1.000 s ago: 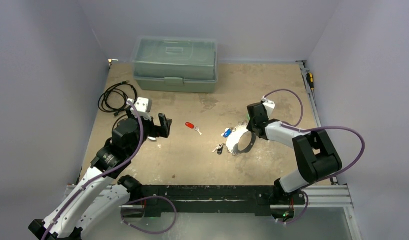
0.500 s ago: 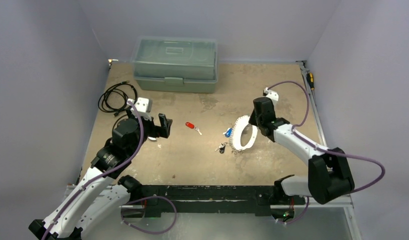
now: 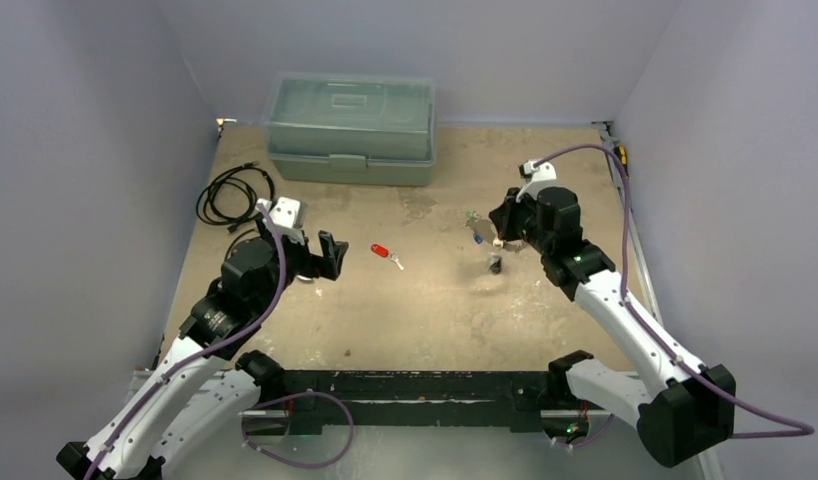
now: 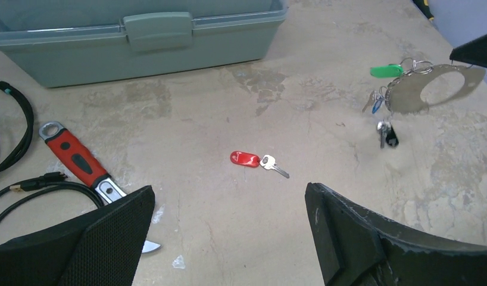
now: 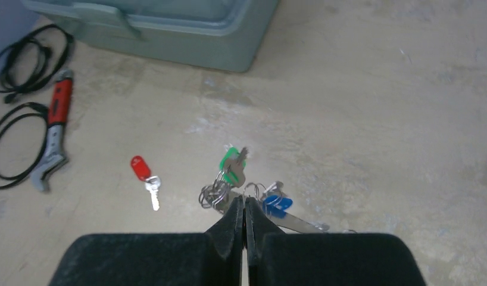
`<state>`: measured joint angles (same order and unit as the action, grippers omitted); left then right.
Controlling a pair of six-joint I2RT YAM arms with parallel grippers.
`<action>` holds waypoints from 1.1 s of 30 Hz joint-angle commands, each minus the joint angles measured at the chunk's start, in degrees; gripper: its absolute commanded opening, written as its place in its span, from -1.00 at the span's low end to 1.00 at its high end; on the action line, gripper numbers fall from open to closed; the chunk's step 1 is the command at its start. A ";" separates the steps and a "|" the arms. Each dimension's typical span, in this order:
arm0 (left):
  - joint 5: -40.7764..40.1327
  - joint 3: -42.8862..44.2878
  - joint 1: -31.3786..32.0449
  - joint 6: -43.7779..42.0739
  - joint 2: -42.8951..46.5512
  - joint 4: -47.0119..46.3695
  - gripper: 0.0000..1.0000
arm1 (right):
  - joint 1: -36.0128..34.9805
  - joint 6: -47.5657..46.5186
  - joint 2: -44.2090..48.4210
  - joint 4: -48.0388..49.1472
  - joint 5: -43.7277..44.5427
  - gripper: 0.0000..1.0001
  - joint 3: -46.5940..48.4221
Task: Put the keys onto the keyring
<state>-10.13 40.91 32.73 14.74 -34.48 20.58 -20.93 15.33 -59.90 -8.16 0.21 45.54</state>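
My right gripper [image 3: 501, 236] is shut on the keyring [image 4: 408, 95], a thin silvery hoop held up above the table. Its jaws close on the ring's edge [image 5: 300, 223] in the right wrist view. A green key [image 4: 387, 71], a blue key [image 4: 377, 105] and a black key [image 4: 391, 138] hang from it on small rings. A red-headed key [image 3: 383, 251] lies alone on the table, also seen in the left wrist view [image 4: 245, 158] and the right wrist view [image 5: 140, 167]. My left gripper [image 3: 330, 255] is open and empty, left of the red key.
A grey-green toolbox [image 3: 350, 130] stands shut at the back. Coiled black cables [image 3: 230, 195] lie at the left. A red-handled wrench [image 4: 74, 156] lies just beside my left finger. A screwdriver [image 3: 620, 160] lies along the right edge.
My right gripper has lifted the keyring off the table and carried it back, keys now dangling. The left arm has barely moved.
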 commanded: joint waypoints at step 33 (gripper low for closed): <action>50.28 -13.32 -0.26 15.76 6.20 -43.92 0.15 | -30.81 -4.66 6.83 27.45 -39.50 -1.00 6.07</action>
<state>37.41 30.24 32.73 25.17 -31.05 -8.78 -49.67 6.20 -54.46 7.05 -38.28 52.03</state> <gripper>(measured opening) 0.587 0.008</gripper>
